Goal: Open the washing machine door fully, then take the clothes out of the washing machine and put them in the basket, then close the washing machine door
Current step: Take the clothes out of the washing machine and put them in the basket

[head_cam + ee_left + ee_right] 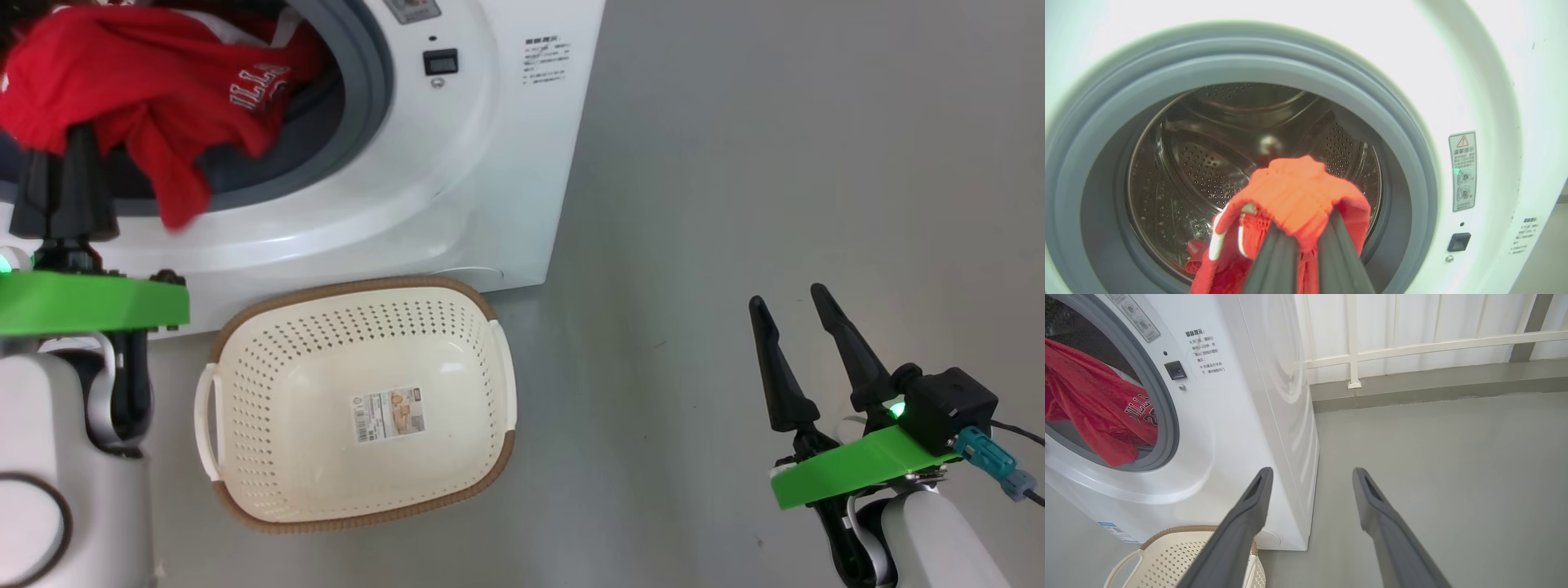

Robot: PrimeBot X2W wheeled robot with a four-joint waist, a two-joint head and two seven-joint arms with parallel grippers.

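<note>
- At the tips of the left gripper (1306, 228) we see the clothes (1298, 192): red fabric bunched over and between its two dark fingers, which are pressed near together and pinching it.
- In the head view the clothes spill out over the lower lip of the opening. One fold hangs down just right of the left gripper's fingers, and white lettering on the red faces up.
- Past the pinched fabric is the perforated steel drum (1208, 163). A bit more red lies low in it, below and left of the fingertips.
- The grey rubber ring (1249, 57) runs all round the mouth the left gripper points into.
- The washing machine (490, 163) has its white front right of that gripper, with a small dark latch socket (440, 62) and a warning label (1462, 171) on that side.
- The basket (343, 287) sits on the grey floor (775, 163), nearer the robot than the left gripper and to its right, just in front of the machine. We cannot tell if the rim touches the machine. A paper sticker (389, 415) is on its bottom.
- The right gripper (788, 298) is well apart to the right of the basket, fingers spread wide with floor showing between them.
- Its wrist view has the machine's side panel left of its fingers, a corner of the basket under its left finger, and a white railed wall (1412, 347) beyond.
</note>
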